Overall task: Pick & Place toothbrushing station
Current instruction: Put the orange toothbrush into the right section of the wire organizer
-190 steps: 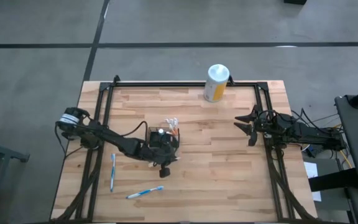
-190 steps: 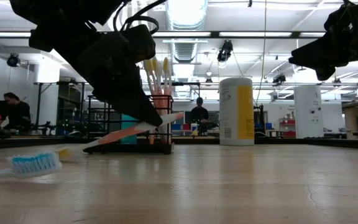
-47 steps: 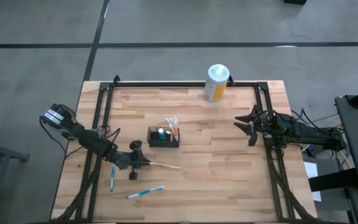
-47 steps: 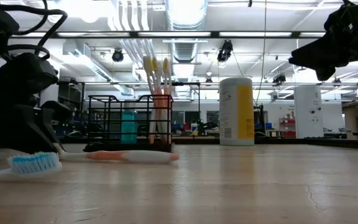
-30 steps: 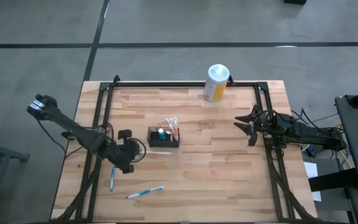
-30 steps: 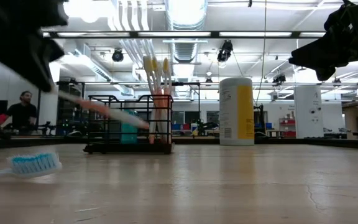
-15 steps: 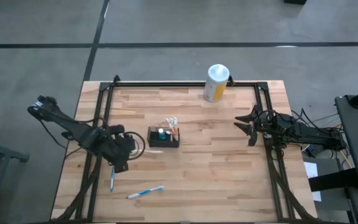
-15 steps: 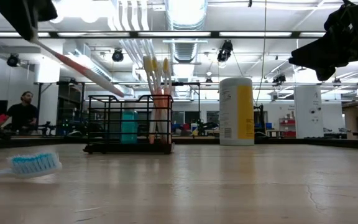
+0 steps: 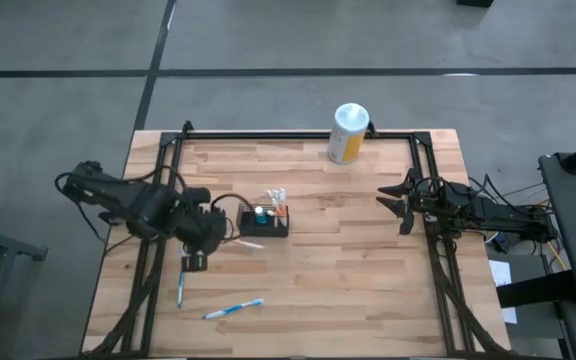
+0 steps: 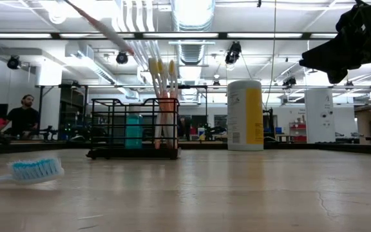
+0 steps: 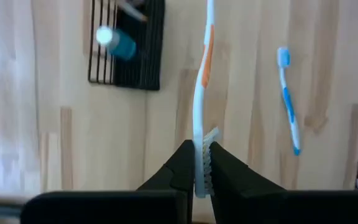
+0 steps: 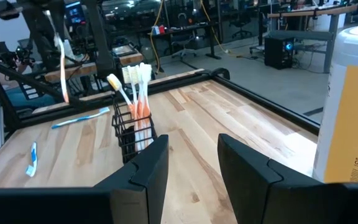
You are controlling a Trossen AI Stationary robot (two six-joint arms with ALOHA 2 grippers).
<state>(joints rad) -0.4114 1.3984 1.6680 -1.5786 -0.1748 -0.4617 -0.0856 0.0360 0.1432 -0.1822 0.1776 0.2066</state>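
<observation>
1. Left gripper was raised above the table, just beside the basket, clenched on the bristle end of an orange-and-white toothbrush.
2. Right gripper waited at the table's right side, jaws apart, holding nothing.
3. Toothbrushing station, a black mesh basket, stood left of the table's centre with upright brushes inside.
4. Two blue toothbrushes lay on the table near its front-left corner.

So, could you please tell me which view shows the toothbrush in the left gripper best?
The left wrist view: the orange-and-white toothbrush shows largest, pinched at its bristle end. The high view shows only its tip past the left gripper; the low view a slanted piece; the right wrist view has it small and distant.
</observation>
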